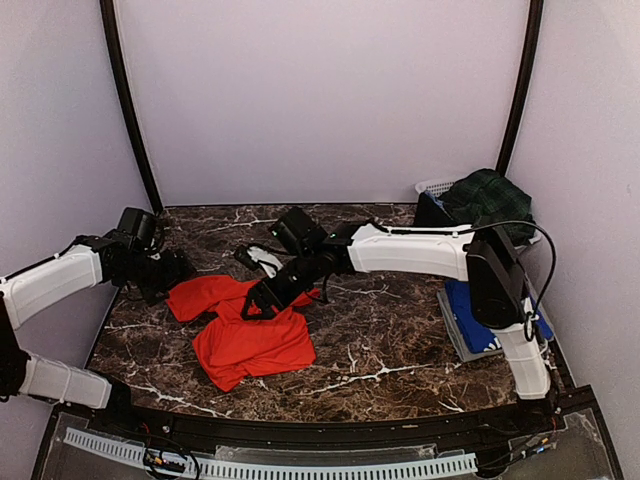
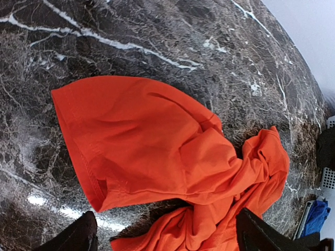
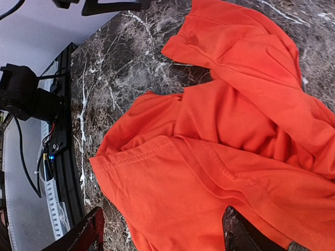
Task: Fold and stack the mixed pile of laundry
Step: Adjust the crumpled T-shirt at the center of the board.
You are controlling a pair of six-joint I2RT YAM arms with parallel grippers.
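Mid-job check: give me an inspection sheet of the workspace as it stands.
Surface: dark marble table.
Job's things: red-orange T-shirt crumpled mid-table; tartan skirt heaped on the white basket; blue T-shirt on the grey tray.
Clutter: nothing seen.
Grippers: left gripper and right gripper both open over the red-orange T-shirt, holding nothing.
Cables: black cable looping beside the right arm.
Surroundings: pale walls.

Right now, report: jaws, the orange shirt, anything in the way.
Left jaws open, right jaws open, nothing gripped. Red-orange T-shirt rumpled on the table, unfolded. Nothing lying on it.
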